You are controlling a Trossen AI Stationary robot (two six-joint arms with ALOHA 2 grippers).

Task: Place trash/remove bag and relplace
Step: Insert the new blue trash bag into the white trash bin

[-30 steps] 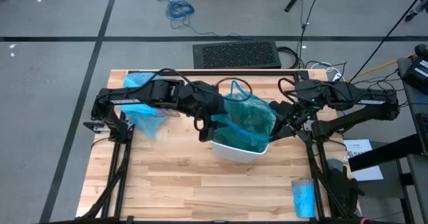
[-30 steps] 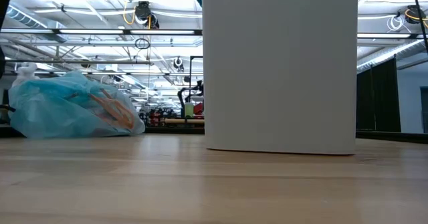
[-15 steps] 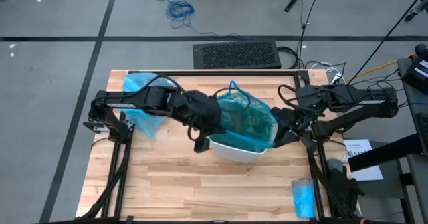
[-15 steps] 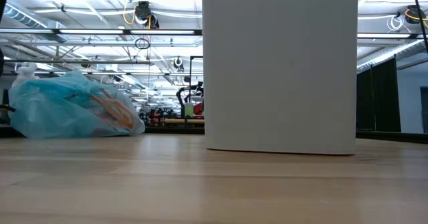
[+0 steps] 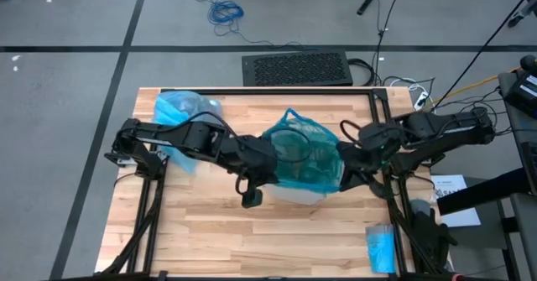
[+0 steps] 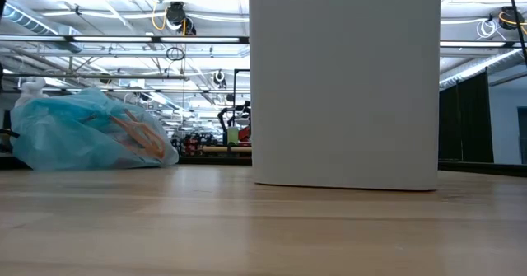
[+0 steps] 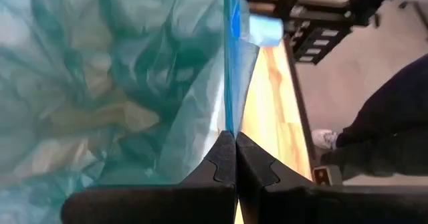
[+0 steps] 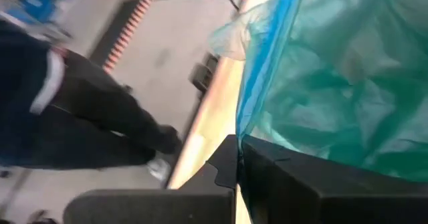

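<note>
Bag (image 5: 178,123) full and parked at the table's back-left corner; job mostly done. Left gripper (image 7: 234,158) and right gripper (image 8: 235,162) each pinch the teal liner's (image 5: 304,153) edge, stretching it over the white bin (image 6: 344,82).

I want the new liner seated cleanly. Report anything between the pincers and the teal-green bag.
Nothing visible does. The left pincer and the right pincer are each shut directly on the rim of the teal-green bag, on opposite sides, with the bag draped over the white bin.
</note>
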